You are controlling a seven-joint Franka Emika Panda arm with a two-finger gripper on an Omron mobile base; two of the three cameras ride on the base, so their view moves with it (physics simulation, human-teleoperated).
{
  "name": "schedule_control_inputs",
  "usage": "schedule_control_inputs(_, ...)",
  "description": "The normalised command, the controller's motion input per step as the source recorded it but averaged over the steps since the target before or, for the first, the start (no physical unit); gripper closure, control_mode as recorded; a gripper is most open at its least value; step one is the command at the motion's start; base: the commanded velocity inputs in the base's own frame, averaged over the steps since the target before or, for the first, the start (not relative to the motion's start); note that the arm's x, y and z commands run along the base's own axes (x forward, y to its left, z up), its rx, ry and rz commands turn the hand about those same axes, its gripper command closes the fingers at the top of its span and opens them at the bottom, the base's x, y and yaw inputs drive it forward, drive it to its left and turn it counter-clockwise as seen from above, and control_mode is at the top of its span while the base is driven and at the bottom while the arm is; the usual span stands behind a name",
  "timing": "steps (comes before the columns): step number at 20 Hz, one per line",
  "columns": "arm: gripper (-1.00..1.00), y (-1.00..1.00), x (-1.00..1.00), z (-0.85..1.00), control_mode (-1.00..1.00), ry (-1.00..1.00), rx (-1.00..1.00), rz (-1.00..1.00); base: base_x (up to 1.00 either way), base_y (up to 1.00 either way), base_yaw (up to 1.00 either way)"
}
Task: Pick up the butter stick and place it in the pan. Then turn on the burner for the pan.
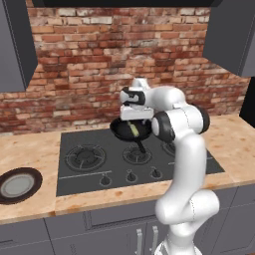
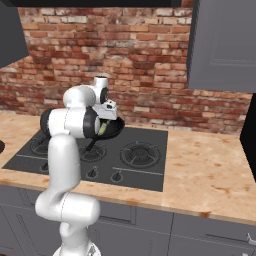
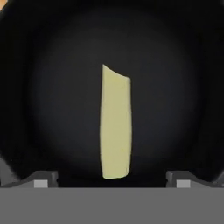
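The black pan (image 1: 119, 130) sits on the stove's rear middle burner, its short handle (image 1: 140, 145) pointing toward the front. The pale yellow butter stick (image 1: 133, 129) lies inside it, and in the hand view the butter stick (image 3: 116, 122) stretches lengthwise across the pan's dark floor (image 3: 175, 87). My gripper (image 1: 135, 121) hangs just above the pan, pointing down. Its fingertips (image 3: 41, 181) stand wide apart at the bottom corners of the hand view, so the gripper (image 3: 111, 179) is open, with the butter apart from both tips. From the right, the pan (image 2: 116, 129) and butter (image 2: 102, 128) peek out beside my arm.
The dark cooktop (image 1: 74, 179) has burners at front left (image 1: 85, 157) and front middle (image 1: 137, 155), and knobs (image 1: 131, 176) along its front edge. A dark round plate with grey centre (image 1: 17, 185) lies on the wooden counter at the left. Grey cabinets (image 2: 220, 45) hang above.
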Motion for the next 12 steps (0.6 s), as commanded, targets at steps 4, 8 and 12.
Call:
schedule_control_inputs(4, -1.0, -0.18, -0.69, 0.09, -1.0, -0.03, 0.0, 0.0, 0.0, 0.0, 0.0)
schedule_control_inputs(8, -1.0, -0.16, -0.74, 0.0, -1.0, -0.05, 0.0, 0.0, 0.0, 0.0, 0.0)
schedule_control_inputs(12, -1.0, -0.05, -0.74, 0.01, -1.0, -0.1, 0.0, 0.0, 0.0, 0.0, 0.0)
